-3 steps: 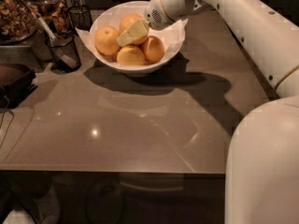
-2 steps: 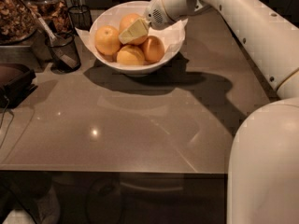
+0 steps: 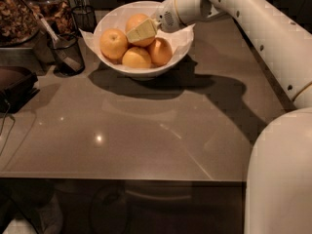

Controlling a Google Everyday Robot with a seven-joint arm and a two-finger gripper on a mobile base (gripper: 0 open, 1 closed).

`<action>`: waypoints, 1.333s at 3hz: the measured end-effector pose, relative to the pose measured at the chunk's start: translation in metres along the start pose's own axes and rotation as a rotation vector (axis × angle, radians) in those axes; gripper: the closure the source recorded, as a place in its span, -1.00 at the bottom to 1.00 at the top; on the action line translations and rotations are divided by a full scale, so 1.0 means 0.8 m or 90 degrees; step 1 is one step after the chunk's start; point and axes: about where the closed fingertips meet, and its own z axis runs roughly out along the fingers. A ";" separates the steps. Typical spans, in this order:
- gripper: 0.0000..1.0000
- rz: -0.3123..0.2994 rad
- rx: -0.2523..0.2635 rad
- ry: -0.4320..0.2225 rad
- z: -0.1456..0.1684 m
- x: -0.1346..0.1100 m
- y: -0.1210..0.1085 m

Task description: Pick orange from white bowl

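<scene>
The white bowl (image 3: pixel 144 71) stands at the back of the table, lined with white paper and holding several round fruits. The orange (image 3: pixel 135 22), pinkish-orange, lies at the back of the bowl. My gripper (image 3: pixel 141 32) reaches in from the right and sits on the front of the orange, covering its lower half. A paler yellow-orange fruit (image 3: pixel 113 43) lies at the left and another (image 3: pixel 136 58) at the front. A smaller deep-orange fruit (image 3: pixel 161 51) lies at the right, just under my wrist.
A black mesh cup (image 3: pixel 67 52) with a utensil stands left of the bowl, another (image 3: pixel 84 17) behind it. Glass jars of brown food (image 3: pixel 17 16) and a dark object (image 3: pixel 14 84) sit at the far left. My arm (image 3: pixel 258 28) spans the right side.
</scene>
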 end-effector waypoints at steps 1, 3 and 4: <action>1.00 -0.009 0.001 -0.003 0.001 -0.003 0.005; 1.00 -0.035 0.002 -0.046 -0.018 -0.029 0.026; 1.00 -0.045 -0.003 -0.044 -0.030 -0.024 0.039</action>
